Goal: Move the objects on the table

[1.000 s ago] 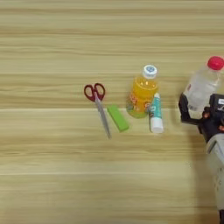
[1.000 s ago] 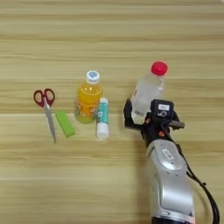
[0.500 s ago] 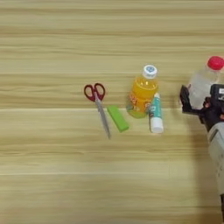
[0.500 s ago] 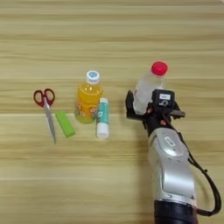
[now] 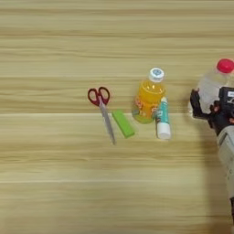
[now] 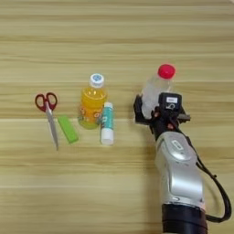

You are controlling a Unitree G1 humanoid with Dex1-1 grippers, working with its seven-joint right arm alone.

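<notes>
Fingers [image 6: 138, 109] of the right gripper [image 6: 153, 112], 2 black prongs, are closing around the lower body of the clear red-capped plastic bottle [image 6: 155, 89], whose long axis leans up-right at the table's [image 6: 117, 36] right, apart from the 4 other objects.

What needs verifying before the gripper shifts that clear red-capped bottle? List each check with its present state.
1. Gripper around the clear red-capped plastic bottle: ok, black fingers flank its lower body.
2. Firm grip: cannot tell.
3. Red cap on: ok.
4. Bottle apart from the white-and-teal tube: ok, bare table between them.
5. Small orange juice bottle with white cap upright: ok.
6. Red-handled scissors and small green rectangular block out of the way: ok, far left.
</notes>
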